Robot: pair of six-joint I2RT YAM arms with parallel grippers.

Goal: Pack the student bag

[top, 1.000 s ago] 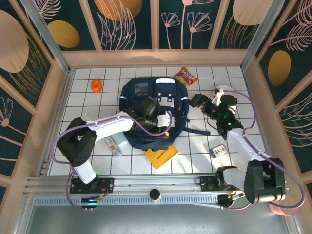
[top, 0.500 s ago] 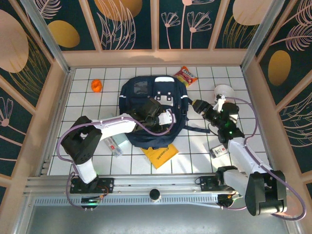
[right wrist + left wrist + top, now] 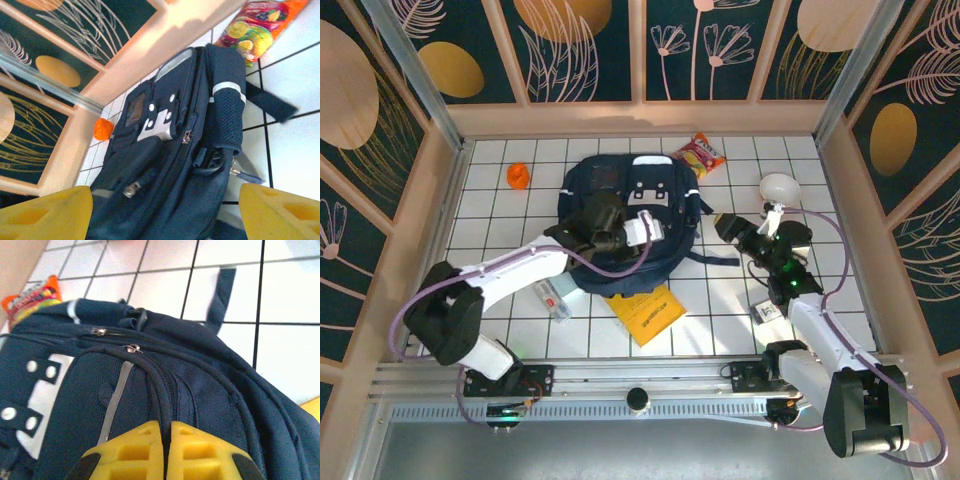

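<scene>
I see student bag (image 3: 670, 245) lying flat mid-table, 12 o'clock from arm bases. Left gripper (image 3: 166, 440) on top of it, yellow fingers (image 3: 135, 450) pressed together, pinching dark zip ridge of bag. Right gripper (image 3: 162, 215) at bag's 3 o'clock, just off its side, jaws wide apart, facing bag. Snack packet (image 3: 701, 153) at bag's 1 o'clock, orange ball (image 3: 518, 176) at 10, yellow envelope (image 3: 645, 310) at 6, touching bag's edge.

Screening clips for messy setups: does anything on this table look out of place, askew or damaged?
Only mildly. The yellow booklet lies skewed to the tile grid, with its far end tucked under the near edge of the student bag. Nothing looks spilled or damaged.
</scene>
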